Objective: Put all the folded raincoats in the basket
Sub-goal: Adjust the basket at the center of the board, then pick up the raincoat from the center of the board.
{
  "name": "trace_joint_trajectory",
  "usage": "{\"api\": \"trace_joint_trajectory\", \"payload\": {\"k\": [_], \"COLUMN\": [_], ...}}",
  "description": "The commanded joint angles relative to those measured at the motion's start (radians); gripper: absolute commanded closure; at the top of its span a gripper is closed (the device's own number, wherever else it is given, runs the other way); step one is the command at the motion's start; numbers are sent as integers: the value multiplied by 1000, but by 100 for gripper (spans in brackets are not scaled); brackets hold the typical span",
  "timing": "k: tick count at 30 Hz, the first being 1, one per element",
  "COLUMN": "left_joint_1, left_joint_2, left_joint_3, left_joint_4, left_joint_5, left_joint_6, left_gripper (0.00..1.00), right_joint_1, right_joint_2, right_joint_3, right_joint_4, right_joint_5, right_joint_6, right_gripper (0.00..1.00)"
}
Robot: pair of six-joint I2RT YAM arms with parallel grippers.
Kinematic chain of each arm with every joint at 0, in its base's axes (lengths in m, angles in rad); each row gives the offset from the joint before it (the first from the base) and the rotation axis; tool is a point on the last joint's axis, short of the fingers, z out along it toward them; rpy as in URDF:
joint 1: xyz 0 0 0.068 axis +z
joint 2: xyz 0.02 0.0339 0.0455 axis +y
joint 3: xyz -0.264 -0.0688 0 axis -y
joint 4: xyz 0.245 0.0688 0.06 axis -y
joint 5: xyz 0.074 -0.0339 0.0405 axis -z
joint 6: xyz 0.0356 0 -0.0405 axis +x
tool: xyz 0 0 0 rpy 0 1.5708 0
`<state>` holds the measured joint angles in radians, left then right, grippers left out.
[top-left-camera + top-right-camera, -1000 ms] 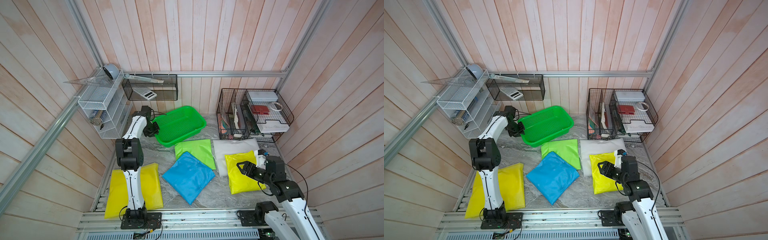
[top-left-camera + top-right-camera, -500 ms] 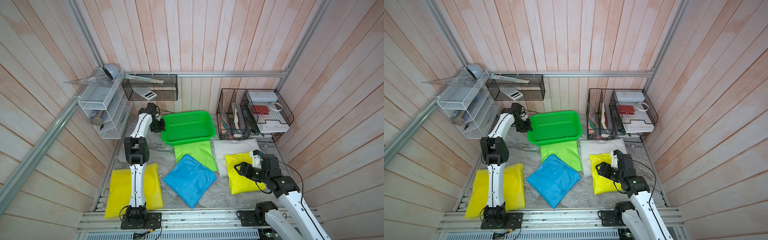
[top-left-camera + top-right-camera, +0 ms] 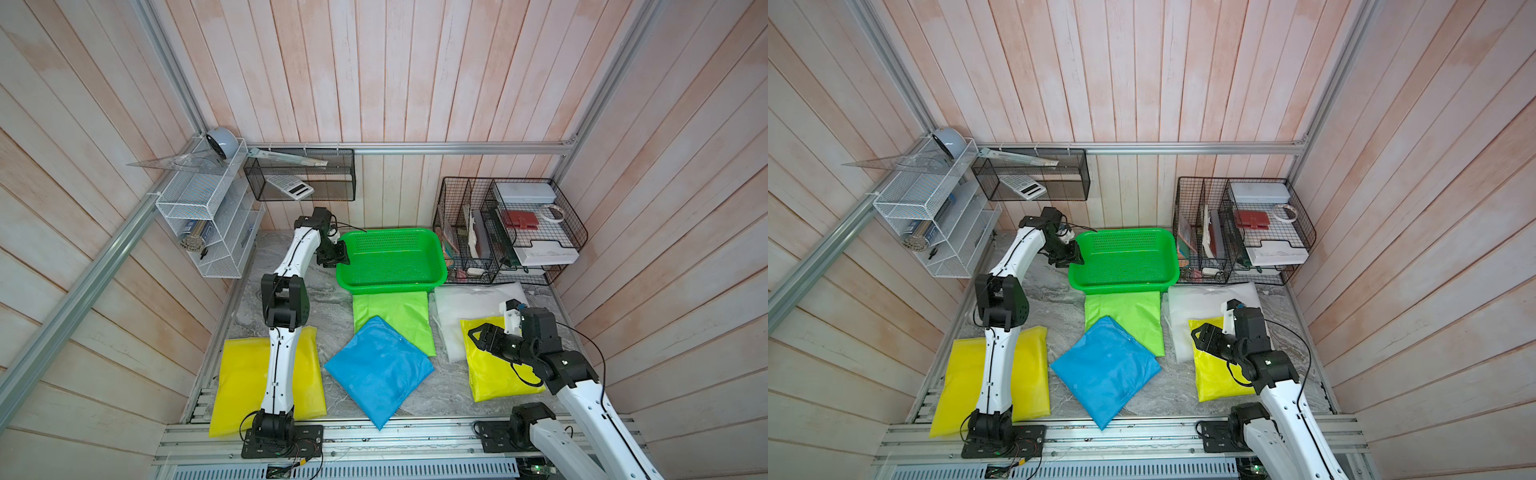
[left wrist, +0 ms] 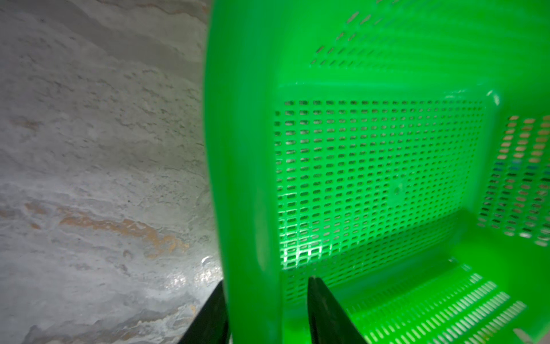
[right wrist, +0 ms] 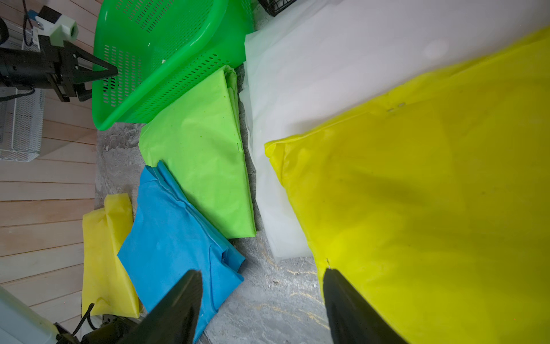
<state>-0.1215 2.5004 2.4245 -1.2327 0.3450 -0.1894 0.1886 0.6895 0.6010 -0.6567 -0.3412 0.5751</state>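
Found the left gripper (image 3: 343,259) astride the short end rim of the green basket (image 3: 390,284), jaws parted: one of its fingers (image 4: 327,312) inside above the perforated floor, the other outside above the grey table (image 3: 449,386), with a clear gap between the inner finger and the plastic, so loosened rather than pinching. Saw the basket sitting flat at the back of the table, stretching away from that gripper's tips. Caught the right gripper (image 5: 262,271) well apart from the basket, likewise spread wide and clasping nothing, poised above the table. Placed a folded yellow raincoat (image 5: 431,193) beneath and beside one of its fingers, at the coat's corner edge; could not tell whether touching. Placed a folded blue raincoat (image 5: 172,238) beside the opposite finger, a light green raincoat (image 5: 202,155) ahead of the tips and running up to the basket's near wall, and a white raincoat (image 5: 327,59) ahead too, partly under the yellow one. Noted a second yellow raincoat (image 3: 245,374) far off beyond the blue one, lying under the left arm near its base. Counted all five coats on the table, none in the basket. Judged the print on the calculator (image 3: 289,188), in the black mesh box (image 3: 345,174) up behind the left gripper, too small to read.
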Motion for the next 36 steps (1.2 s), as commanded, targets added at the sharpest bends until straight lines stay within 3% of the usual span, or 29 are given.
{"api": "trace_joint_trajectory", "payload": {"k": [1,4,8,12,16,19,22,26,30,32,36], "left_joint_1": [33,62,116,191,248,252,245,187,-4,-92,-159], "left_joint_2": [-21,-92,-245,-511,-766,-839,-970,-1254,-1524,-1628,-1754], "left_joint_3": [-8,-49,-188,-519,-807,-868,-1053,-1403,-1609,-1697,-1825], "left_joint_4": [-11,39,117,270,447,373,363,523,517,504,515], "left_joint_5": [-59,-76,-89,-54,20,22,58,327,231,164,145], "left_joint_6": [-27,-96,-186,-250,-255,-236,-268,-382,-479,-549,-634], "left_gripper": [31,22,21,20,11,11,15,15,15,20,30], "right_joint_1": [5,6,5,6,9,19,82,241,419,496,578], "right_joint_2": [-9,0,13,15,20,45,84,162,268,321,402], "right_joint_3": [-6,-1,12,22,21,25,48,100,150,160,101], "right_joint_4": [9,10,5,5,22,40,48,45,39,28,123], "right_joint_5": [6,8,5,-20,-50,-73,-82,-47,26,140,180], "right_joint_6": [-8,-9,-12,-29,-36,-40,-34,-25,-6,40,102], "right_gripper": [29,30,29,29,29,30,33,33,29,21,18]}}
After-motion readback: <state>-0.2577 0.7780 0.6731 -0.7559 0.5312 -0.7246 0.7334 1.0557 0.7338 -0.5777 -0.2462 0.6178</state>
